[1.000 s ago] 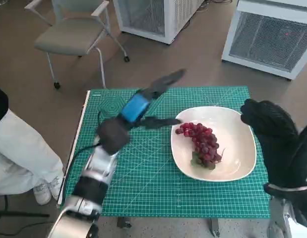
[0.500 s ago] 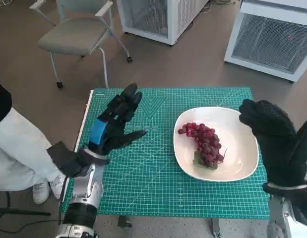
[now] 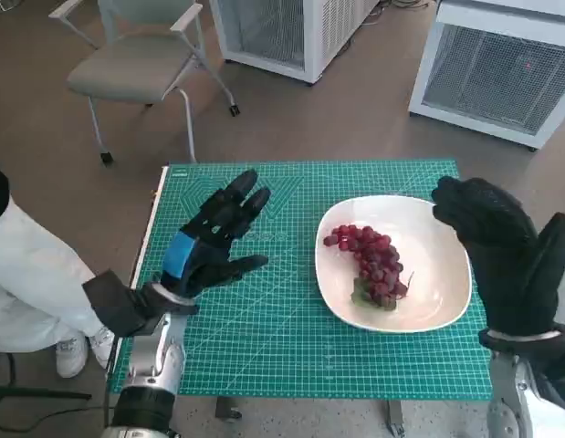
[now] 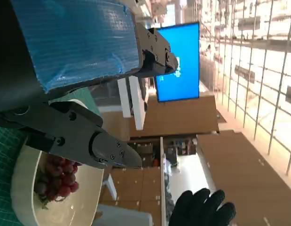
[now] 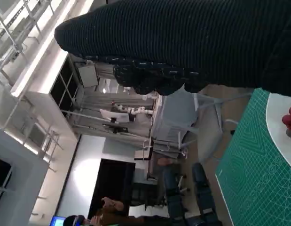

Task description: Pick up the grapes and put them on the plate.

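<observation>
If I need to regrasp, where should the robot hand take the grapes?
Probably from above, closing around the wide middle of the grapes, fingers across the bunch. It lies flat in the plate, running diagonally; no stem shows clearly enough to pinch.

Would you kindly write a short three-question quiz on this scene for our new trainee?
1. True or false: the grapes lie on the white plate.
2. Which robot hand hangs over the green mat beside the plate, clear of the fruit?
A. the left robot hand
B. the right robot hand
C. neither
3. Fill in: both robot hands have their fingers spread and hold ____.

Key:
1. True; the bunch lies in the plate's middle.
2. A; the right one hovers at the plate's far edge.
3. nothing
</observation>
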{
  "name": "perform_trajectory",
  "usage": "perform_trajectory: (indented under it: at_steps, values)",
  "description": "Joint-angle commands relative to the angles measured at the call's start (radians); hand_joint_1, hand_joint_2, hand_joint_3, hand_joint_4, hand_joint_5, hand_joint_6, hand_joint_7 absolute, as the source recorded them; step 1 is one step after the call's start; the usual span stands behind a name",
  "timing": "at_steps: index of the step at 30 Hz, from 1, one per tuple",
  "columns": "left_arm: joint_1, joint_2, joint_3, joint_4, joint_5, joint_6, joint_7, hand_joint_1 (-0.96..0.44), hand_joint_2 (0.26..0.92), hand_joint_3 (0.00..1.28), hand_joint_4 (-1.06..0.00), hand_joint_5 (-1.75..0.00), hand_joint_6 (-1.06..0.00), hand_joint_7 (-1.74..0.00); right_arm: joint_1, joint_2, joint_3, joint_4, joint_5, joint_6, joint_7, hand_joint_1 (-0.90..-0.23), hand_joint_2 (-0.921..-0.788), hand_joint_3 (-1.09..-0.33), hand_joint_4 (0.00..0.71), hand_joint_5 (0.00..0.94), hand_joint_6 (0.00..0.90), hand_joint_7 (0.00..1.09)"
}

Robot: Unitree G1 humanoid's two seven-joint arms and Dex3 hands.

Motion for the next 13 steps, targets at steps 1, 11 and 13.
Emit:
perform_trajectory:
  at_steps: [1, 11, 13]
  values:
    - [0.031, -0.017, 0.000, -0.033, 0.008, -0.006, 0.018, -0.23, 0.888, 0.00, -0.31, -0.01, -0.36, -0.01, 0.006, -0.011, -0.001, 0.019, 0.009, 0.014, 0.017, -0.314, -0.921, -0.596, 0.410, 0.864, 0.268, 1.01]
    - [0.049, -0.019, 0.003, -0.062, 0.007, 0.002, 0.031, -0.24, 0.891, 0.00, -0.31, 0.00, -0.37, -0.01, 0.002, -0.016, -0.004, 0.029, 0.011, 0.012, 0.031, -0.314, -0.921, -0.595, 0.404, 0.866, 0.267, 1.01]
    - [0.052, -0.019, 0.003, -0.069, 0.004, 0.005, 0.030, -0.24, 0.892, 0.00, -0.31, 0.00, -0.37, -0.01, 0.002, -0.016, -0.004, 0.029, 0.010, 0.012, 0.032, -0.314, -0.921, -0.595, 0.404, 0.866, 0.267, 1.01]
